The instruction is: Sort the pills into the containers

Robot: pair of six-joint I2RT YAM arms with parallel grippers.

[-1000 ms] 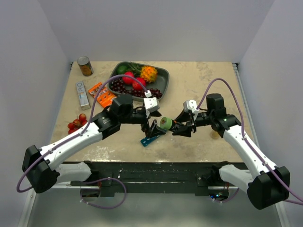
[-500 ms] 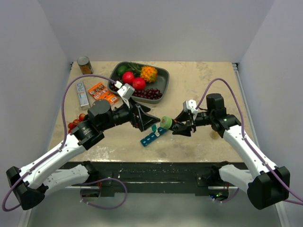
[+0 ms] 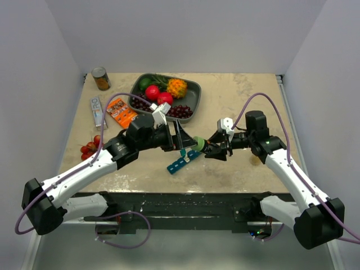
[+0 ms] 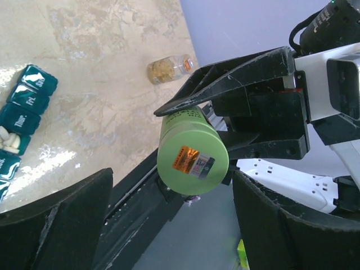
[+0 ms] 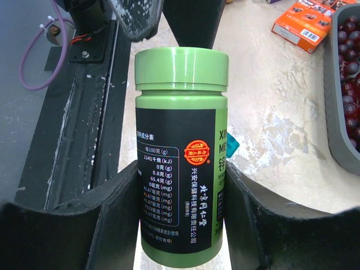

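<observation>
My right gripper (image 3: 208,149) is shut on a green pill bottle (image 3: 197,146) with a black label, held level above the table, capped end toward the left arm. The right wrist view shows that gripper (image 5: 181,188) clamping the bottle (image 5: 181,112) at mid-body. My left gripper (image 3: 183,143) stands open facing the cap. In its own view the left gripper (image 4: 171,191) has a finger on each side of the bottle (image 4: 191,152), neither touching. The teal containers (image 3: 180,163) lie on the table below. One compartment of the containers (image 4: 19,101) holds white pills (image 4: 8,139).
A dark grey fruit tray (image 3: 194,93) stands at the back, with a can (image 3: 101,79), a white box (image 3: 98,111), an orange box (image 3: 121,111) and red tomatoes (image 3: 91,147) to the left. A small tan bottle (image 4: 169,68) lies on the table.
The left arm pulled back to the left, then came back to the bottle's cap, and its jaws have narrowed slightly. The right arm and the bottle have stayed put.
</observation>
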